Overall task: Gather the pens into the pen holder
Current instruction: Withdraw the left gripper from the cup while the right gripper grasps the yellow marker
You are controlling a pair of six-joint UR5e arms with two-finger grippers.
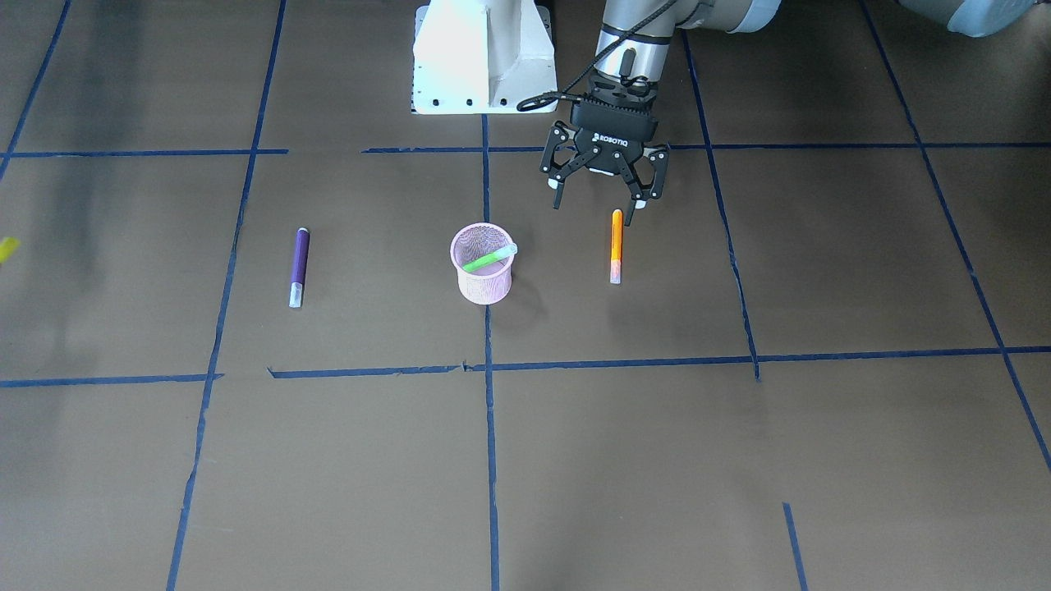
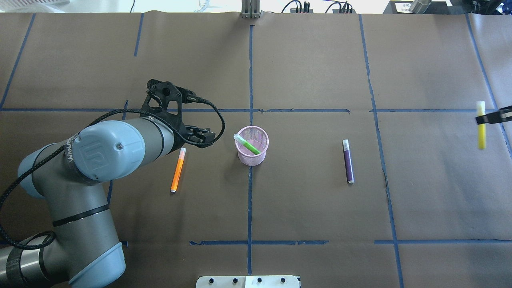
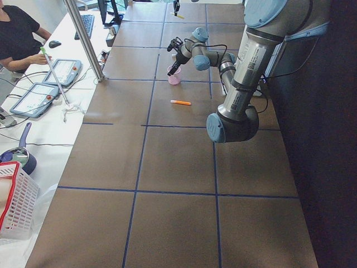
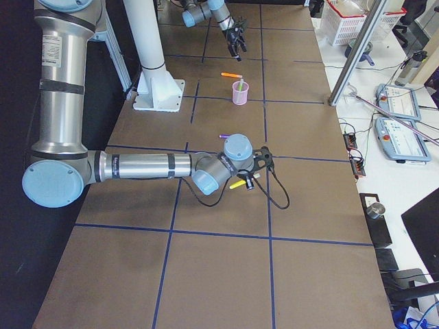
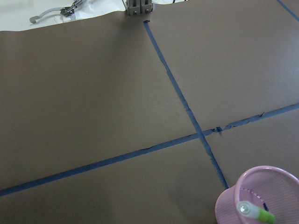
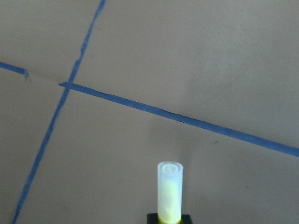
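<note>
**A:** From above, what sits farthest left?

**B:** The left tool [image 1: 596, 205]. It hangs over the table [image 2: 304, 60] with its jaws spread wide and nothing between them.

**A:** Is it touching anything?

**B:** No. It is near the orange pen [image 2: 177, 170] and the holder [image 2: 250, 159], apart from both.

**A:** How does the orange pen lie?

**B:** Flat on the table, left of the holder. Its pale cap points away from the robot.

**A:** And the holder?

**B:** It stands upright at mid-table, on a line of blue tape [image 2: 249, 208]. The green pen [image 2: 251, 147] is inside it, tilted, with its pale cap end up at the rim on the robot's left side.

**A:** Further right?

**B:** The purple pen [image 2: 348, 161] lies flat, well apart from the holder. Its cap also points away from the robot.

**A:** What is at the right edge?

**B:** The right tool [image 2: 486, 119], mostly out of the overhead view. It is clamped on a yellow pen [image 2: 481, 134]. The wrist camera shows that pen's pale cap sticking out ahead of the tool.

**A:** Is the yellow pen off the table?

**B:** Yes. It is far from the holder, well beyond the purple pen.
</note>
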